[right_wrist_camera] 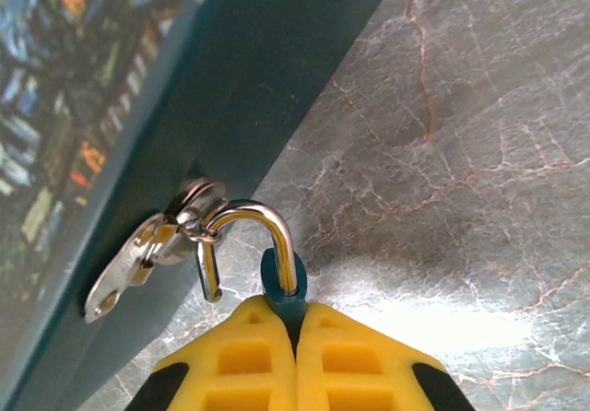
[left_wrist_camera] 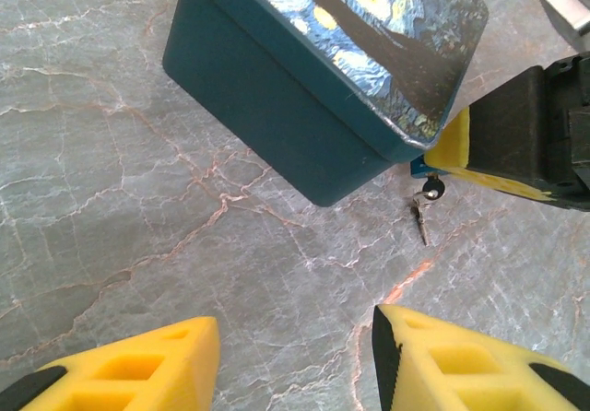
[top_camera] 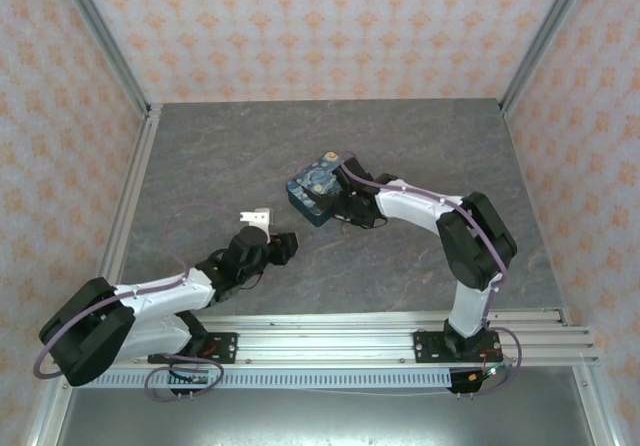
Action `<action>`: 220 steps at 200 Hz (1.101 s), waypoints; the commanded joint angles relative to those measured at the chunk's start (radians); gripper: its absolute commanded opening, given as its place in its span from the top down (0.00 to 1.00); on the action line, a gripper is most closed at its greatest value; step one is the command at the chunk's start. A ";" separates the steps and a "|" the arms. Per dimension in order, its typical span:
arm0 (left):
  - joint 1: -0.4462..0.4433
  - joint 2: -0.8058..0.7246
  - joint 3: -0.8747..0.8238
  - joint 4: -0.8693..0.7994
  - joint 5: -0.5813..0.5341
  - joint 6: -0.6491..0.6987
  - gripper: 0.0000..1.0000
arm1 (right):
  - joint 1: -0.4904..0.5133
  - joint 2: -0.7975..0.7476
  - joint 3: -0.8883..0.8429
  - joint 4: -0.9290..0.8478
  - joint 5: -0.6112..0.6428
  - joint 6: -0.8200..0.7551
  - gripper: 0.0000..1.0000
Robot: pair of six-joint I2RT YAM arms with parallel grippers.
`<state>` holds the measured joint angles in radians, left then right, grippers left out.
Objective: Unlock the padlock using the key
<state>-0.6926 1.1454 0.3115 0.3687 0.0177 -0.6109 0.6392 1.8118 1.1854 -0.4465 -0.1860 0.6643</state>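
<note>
Yellow-padded and pressed tight, the right end effector (right_wrist_camera: 297, 308) is clamped on the small dark-blue body of the padlock (right_wrist_camera: 273, 277), which sits just off the side wall of the patterned box (right_wrist_camera: 277, 79), over the marbled grey table (right_wrist_camera: 461, 153). From that grip the steel shackle arches up and to the left. One leg runs down into the body, while the other ends in the open beside the finger (the body is almost wholly hidden between the pads, but the free leg shows that the lock is sprung). The key (right_wrist_camera: 118, 277) is in the keyhole at the underside of the body, and another key hangs from it. Further out, the left end effector (left_wrist_camera: 295, 326) hovers above the table with its fingers apart and nothing between them, pointed toward the box corner where the key dangles. My reading is that steadying the lock is done and the main work is too: the key is in the lock and the shackle has sprung open. No writing can be read anywhere. The box lid carries a swirling blue-and-yellow night-sky print, and no brand or label is legible on lock, key or arms.
</note>
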 commanded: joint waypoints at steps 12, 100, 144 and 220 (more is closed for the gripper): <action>0.010 -0.048 0.017 -0.051 -0.019 -0.011 0.52 | -0.012 -0.065 -0.049 0.087 -0.010 0.090 1.00; 0.015 -0.098 0.011 -0.089 -0.027 -0.011 0.52 | -0.018 -0.084 -0.064 0.140 -0.011 0.136 1.00; 0.016 -0.114 0.006 -0.099 -0.028 -0.012 0.52 | -0.018 -0.078 -0.107 0.175 -0.041 0.087 1.00; 0.023 -0.113 0.047 -0.133 -0.045 -0.009 0.51 | -0.021 -0.092 -0.161 0.228 -0.071 0.042 1.00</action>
<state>-0.6834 1.0424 0.3126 0.2783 0.0124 -0.6128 0.6254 1.7519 1.0157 -0.2260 -0.2668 0.7341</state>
